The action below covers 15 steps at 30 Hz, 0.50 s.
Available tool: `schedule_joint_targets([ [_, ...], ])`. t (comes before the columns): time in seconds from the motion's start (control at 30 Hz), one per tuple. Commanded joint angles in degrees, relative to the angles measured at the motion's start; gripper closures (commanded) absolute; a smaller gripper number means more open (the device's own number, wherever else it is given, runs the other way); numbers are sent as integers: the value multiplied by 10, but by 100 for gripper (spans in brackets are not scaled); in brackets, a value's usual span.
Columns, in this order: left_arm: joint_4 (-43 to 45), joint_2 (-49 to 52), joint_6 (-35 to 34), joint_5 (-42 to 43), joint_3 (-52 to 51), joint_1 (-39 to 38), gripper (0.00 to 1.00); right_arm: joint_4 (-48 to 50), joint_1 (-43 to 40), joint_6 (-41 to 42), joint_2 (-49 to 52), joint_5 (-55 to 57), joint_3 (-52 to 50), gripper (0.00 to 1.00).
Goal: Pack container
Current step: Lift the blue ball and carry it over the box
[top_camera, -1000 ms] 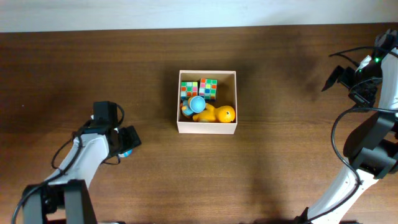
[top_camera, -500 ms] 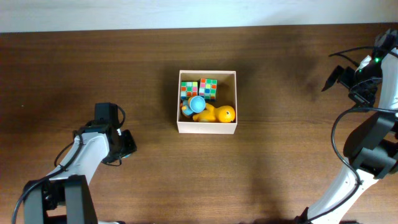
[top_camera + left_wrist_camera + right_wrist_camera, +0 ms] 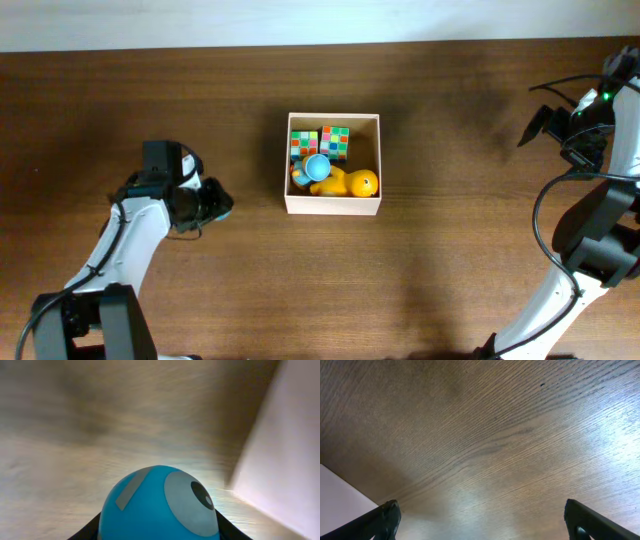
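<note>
**A:** What's on view?

**B:** A dark wooden table [image 3: 430, 260] with an arm at each end. The container [image 3: 333, 207] sits flat near the middle, well apart from both arms.

**A:** What's inside it?

**B:** A yellow duck [image 3: 347, 183] lies along the front wall. Two colour cubes [image 3: 304, 142] stand side by side at the back. A small pale-blue cup [image 3: 317, 166] rests between them and the duck, touching the duck. There is a bit of orange just left of the cup, too small to make out.

**A:** And the left gripper [image 3: 213, 203]?

**B:** It is to the left of the container, pointing toward it, and its jaws are clenched on a blue toy [image 3: 160, 505]. The wrist view shows a round blue body with a grey eye and a grey stripe, with a dark finger [image 3: 87, 531] at each side. The wood beyond is blurred.

**A:** The right gripper [image 3: 485, 520]?

**B:** It is at the far right edge near the back of the table. Its jaws are spread wide, with only bare wood grain between the fingertips [image 3: 385, 516]
</note>
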Motion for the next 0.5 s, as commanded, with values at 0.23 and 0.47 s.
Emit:
schedule_joint_targets([
  [0.23,132,2,8,341,107,-4,61,0,2,3,3,-7,1,1],
  [0.47,275,2,-43,378,118,-43,61,0,2,3,3,-7,1,1],
])
